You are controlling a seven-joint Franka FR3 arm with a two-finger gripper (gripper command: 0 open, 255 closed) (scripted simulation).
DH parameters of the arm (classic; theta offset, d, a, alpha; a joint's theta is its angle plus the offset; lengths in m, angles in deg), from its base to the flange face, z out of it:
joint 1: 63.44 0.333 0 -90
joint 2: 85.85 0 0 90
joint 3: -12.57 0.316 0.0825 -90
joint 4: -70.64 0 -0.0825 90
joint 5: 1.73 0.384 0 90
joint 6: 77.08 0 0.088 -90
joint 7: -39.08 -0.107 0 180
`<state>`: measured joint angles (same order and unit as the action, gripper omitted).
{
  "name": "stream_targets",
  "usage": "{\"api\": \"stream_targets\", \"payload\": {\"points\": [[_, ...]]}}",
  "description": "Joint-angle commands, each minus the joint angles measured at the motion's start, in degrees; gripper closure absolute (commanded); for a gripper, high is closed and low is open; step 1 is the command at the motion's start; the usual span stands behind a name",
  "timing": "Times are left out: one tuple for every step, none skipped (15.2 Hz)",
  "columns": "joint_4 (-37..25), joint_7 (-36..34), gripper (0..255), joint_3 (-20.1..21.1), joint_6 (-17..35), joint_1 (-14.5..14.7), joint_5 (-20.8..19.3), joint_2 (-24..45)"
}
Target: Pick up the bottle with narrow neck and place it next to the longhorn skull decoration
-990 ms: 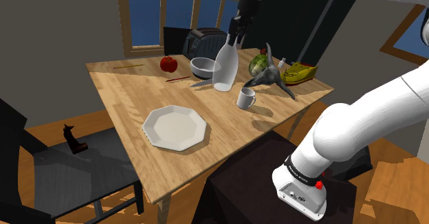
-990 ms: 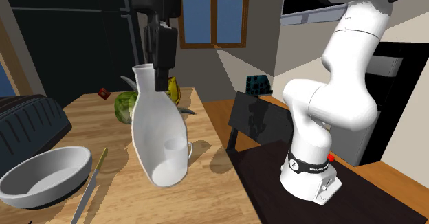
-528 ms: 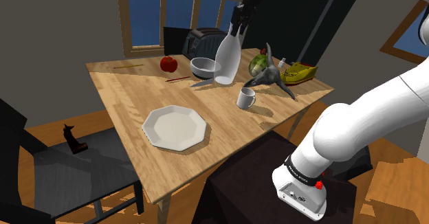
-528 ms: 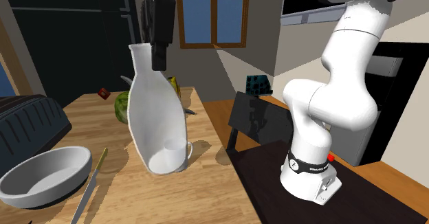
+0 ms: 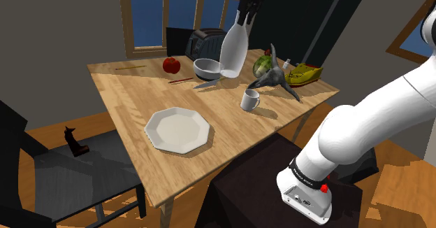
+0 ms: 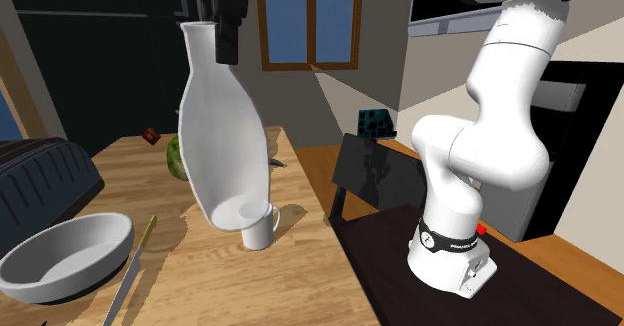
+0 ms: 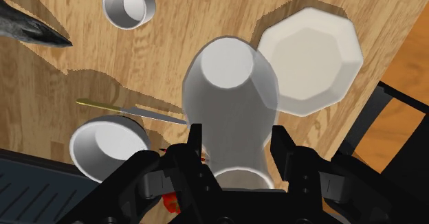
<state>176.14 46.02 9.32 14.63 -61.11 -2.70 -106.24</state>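
A white bottle (image 5: pixel 233 52) with a narrow neck hangs tilted above the wooden table (image 5: pixel 133 97), its base clear of the surface. My black gripper (image 5: pixel 244 17) is shut on its neck from above. In the second exterior view the bottle (image 6: pixel 220 134) hangs under the gripper (image 6: pixel 222 34) and hides most of what lies behind it. In the wrist view the fingers clasp the neck of the bottle (image 7: pixel 230 113) at the gripper (image 7: pixel 237 139). The grey longhorn skull (image 5: pixel 274 80) lies on the table to the shoulder view's right of the bottle; one horn (image 7: pixel 31 27) shows in the wrist view.
A white mug (image 5: pixel 249 99) stands in front of the skull. A grey bowl (image 5: pixel 207 68), a knife (image 5: pixel 206 84), a red apple (image 5: pixel 171 65) and a dark toaster (image 5: pixel 206 41) sit behind the bottle. A white plate (image 5: pixel 177 130) lies mid-table. A dark chair (image 5: pixel 63 164) stands at the left.
The bottle has risen off the table with the gripper, which has stayed shut on its neck. The mug now shows below the bottle's base in the second exterior view.
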Motion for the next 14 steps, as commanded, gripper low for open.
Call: {"api": "stream_targets", "payload": {"points": [[-2.5, 0.1, 255, -0.1, -1.7, 0.0, 0.0, 0.7], [-3.6, 0.1, 255, -0.1, -2.5, 0.0, 0.0, 1.0], [-4.7, 0.1, 255, -0.1, -3.3, 0.0, 0.1, 1.4], [-5.9, 0.1, 255, -0.1, -4.1, 0.0, 0.1, 1.7], [-7.0, 0.2, 255, -0.1, -4.9, 0.0, 0.1, 2.1], [-8.2, 0.2, 255, -0.1, -5.8, 0.0, 0.1, 2.4], [-9.4, 0.2, 255, -0.1, -6.6, 0.0, 0.1, 2.8], [-10.6, 0.2, 255, -0.1, -7.4, 0.0, 0.2, 3.2], [-11.9, 0.2, 255, -0.1, -8.2, 0.0, 0.2, 3.7], [-13.2, 0.2, 255, -0.1, -9.1, 0.0, 0.2, 4.1], [-14.5, 0.3, 255, -0.1, -9.9, 0.0, 0.2, 4.5], [-15.8, 0.3, 255, -0.1, -10.8, 0.1, 0.2, 5.0], [-17.2, 0.3, 255, -0.2, -11.7, 0.1, 0.3, 5.5], [-18.6, 0.3, 255, -0.2, -12.5, 0.1, 0.3, 6.0]]}}
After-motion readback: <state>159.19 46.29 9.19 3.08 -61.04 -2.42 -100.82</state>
